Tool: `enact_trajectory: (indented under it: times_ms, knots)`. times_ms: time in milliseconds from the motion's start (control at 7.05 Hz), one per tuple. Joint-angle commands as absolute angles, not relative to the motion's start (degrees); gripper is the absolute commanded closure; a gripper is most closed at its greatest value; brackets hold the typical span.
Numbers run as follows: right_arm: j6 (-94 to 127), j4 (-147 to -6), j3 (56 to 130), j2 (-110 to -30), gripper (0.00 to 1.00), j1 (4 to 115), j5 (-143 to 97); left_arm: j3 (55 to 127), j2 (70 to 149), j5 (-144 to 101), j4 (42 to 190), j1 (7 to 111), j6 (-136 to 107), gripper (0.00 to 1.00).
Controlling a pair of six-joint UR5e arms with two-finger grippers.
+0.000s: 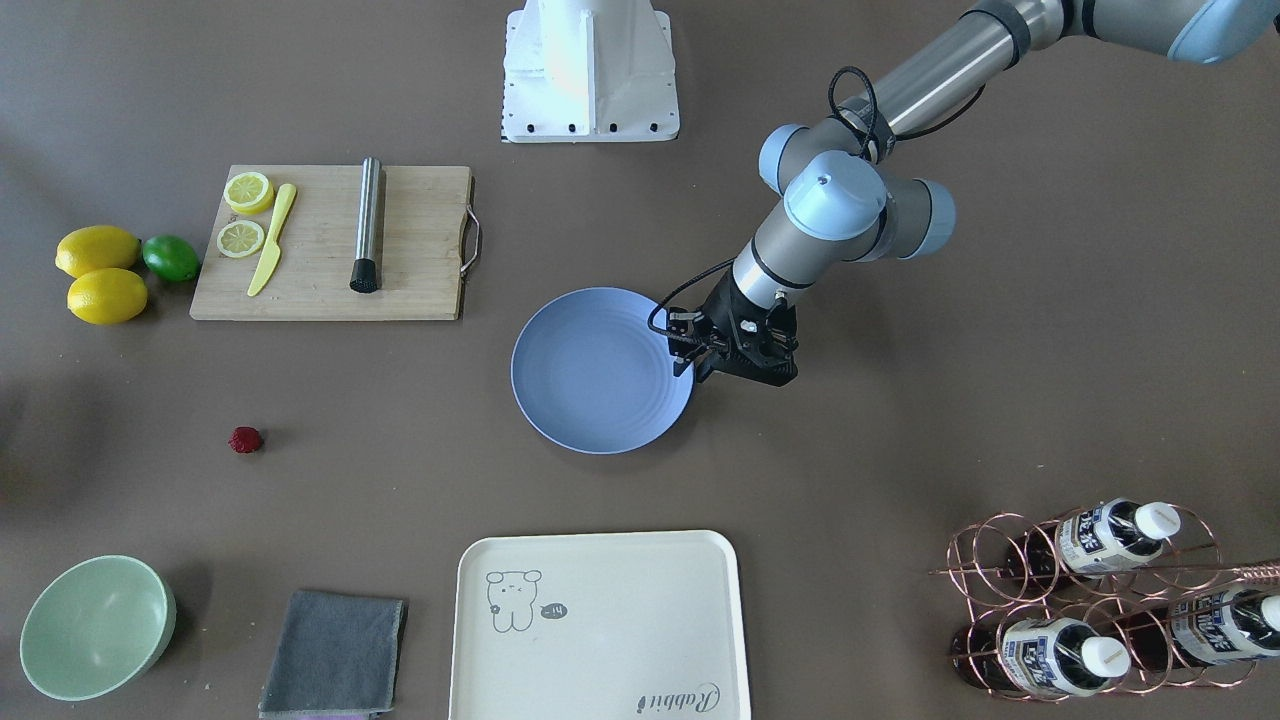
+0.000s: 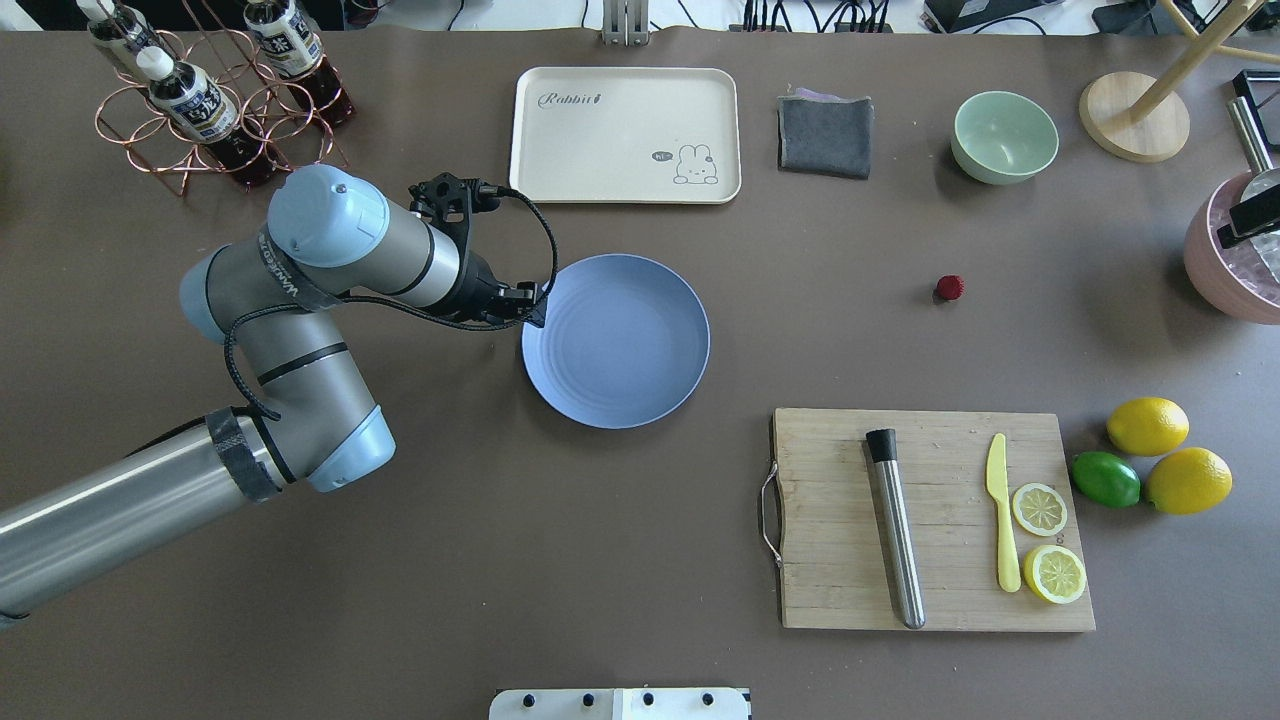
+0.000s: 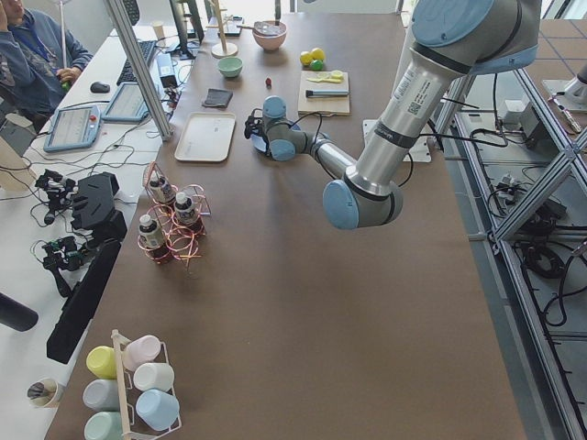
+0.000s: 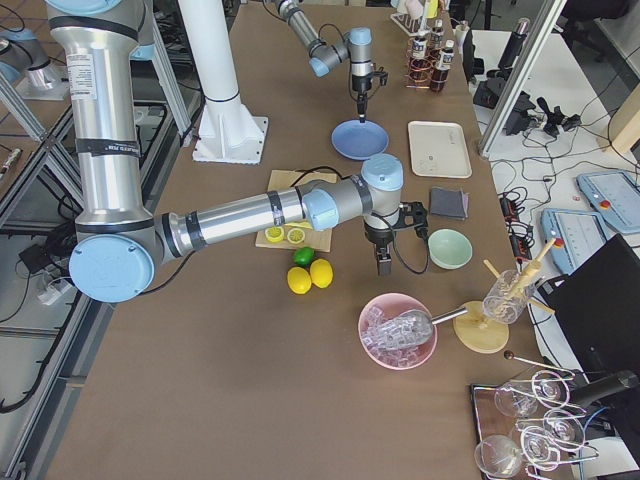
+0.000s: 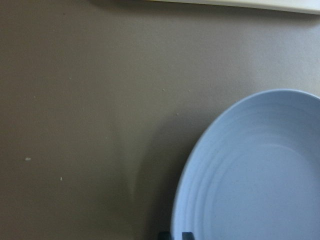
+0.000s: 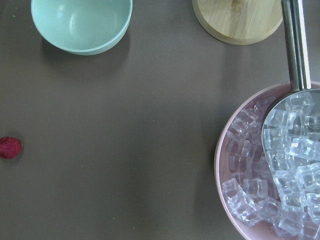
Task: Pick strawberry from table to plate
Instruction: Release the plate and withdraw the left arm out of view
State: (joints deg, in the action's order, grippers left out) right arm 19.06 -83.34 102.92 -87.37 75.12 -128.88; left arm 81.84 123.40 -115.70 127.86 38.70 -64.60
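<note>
The strawberry (image 1: 245,439) (image 2: 950,288), small and dark red, lies alone on the grey-brown table (image 2: 800,300); it also shows at the left edge of the right wrist view (image 6: 10,148). The blue plate (image 1: 600,370) (image 2: 615,340) (image 5: 260,175) sits empty mid-table. My left gripper (image 1: 697,372) (image 2: 537,312) (image 5: 176,235) points down at the plate's rim, about half open and still opening. My right gripper (image 4: 383,262) hangs between the green bowl and the lemons, seen only from the side, so I cannot tell its state.
A cutting board (image 2: 935,518) holds a steel muddler, a yellow knife and lemon slices, with two lemons and a lime (image 2: 1105,478) beside it. A cream tray (image 2: 625,135), grey cloth (image 2: 825,135), green bowl (image 2: 1005,135), pink ice bowl (image 6: 270,170) and bottle rack (image 2: 210,100) stand around.
</note>
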Motion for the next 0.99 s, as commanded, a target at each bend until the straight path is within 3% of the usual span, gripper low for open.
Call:
enact_trajectory:
  times_ms: [0,426,852]
  knots:
    - [19.16,-83.41,102.75,-87.01,0.0,74.27,-128.85,86.2,115.88,-122.04,126.14,46.89,-55.45,0.02]
    - [19.16,-83.32,101.69,-86.75,0.0,74.0,-128.85,93.93,105.42,-126.02,113.33,58.58,-30.51,0.02]
    - [19.16,-83.32,101.34,-86.75,0.0,73.57,-128.93,93.78,99.42,-133.05,94.73,77.54,13.48,0.02]
